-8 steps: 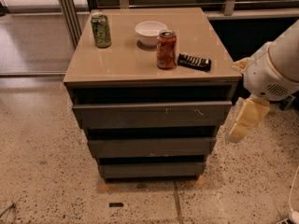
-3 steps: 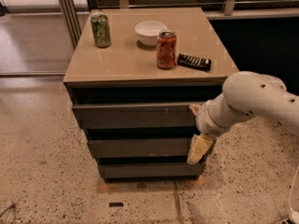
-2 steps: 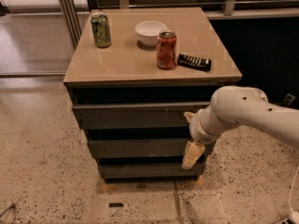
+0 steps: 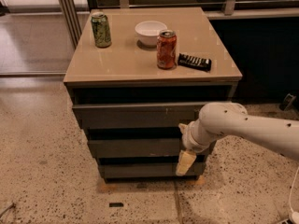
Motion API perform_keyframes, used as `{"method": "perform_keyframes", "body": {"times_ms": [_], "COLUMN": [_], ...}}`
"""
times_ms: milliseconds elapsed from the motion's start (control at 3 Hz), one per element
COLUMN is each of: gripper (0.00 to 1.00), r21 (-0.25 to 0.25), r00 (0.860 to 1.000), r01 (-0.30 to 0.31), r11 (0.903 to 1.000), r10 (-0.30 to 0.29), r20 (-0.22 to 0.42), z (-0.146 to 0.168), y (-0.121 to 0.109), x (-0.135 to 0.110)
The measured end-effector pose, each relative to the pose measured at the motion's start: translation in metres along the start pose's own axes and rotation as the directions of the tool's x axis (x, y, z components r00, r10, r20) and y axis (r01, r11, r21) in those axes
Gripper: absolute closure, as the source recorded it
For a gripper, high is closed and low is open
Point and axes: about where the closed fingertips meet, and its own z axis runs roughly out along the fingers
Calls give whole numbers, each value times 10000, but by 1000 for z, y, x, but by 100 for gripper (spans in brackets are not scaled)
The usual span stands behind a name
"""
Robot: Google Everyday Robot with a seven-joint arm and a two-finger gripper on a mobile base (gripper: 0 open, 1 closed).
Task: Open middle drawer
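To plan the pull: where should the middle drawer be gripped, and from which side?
Probably the top edge of the middle drawer, from the front: its flat front has no handle, but a dark gap lies above it. The gripper hangs at its right end.

Tan table (image 4: 117,64), green can (image 4: 101,30) upright at its 10 o'clock corner, white bowl (image 4: 150,32) at 12, orange can (image 4: 166,49) upright at the bowl's 5 o'clock, black wrapped snack bar lying flat at the orange can's 4 o'clock, just beside it, speckled floor (image 4: 42,171) around
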Motion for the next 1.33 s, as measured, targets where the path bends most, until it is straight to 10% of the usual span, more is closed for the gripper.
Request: {"method": "perform_keyframes", "body": {"times_ms": [667,1333], "gripper": [0,0], "r21": [-644,195], "r00": [9992,9930], "r01": [-386,815], "r11": [9972,9965], "r10": [383,-795], "r20": [-68,-873], "z": [62,71], "y": [1,-3], "x": [23,37]}}
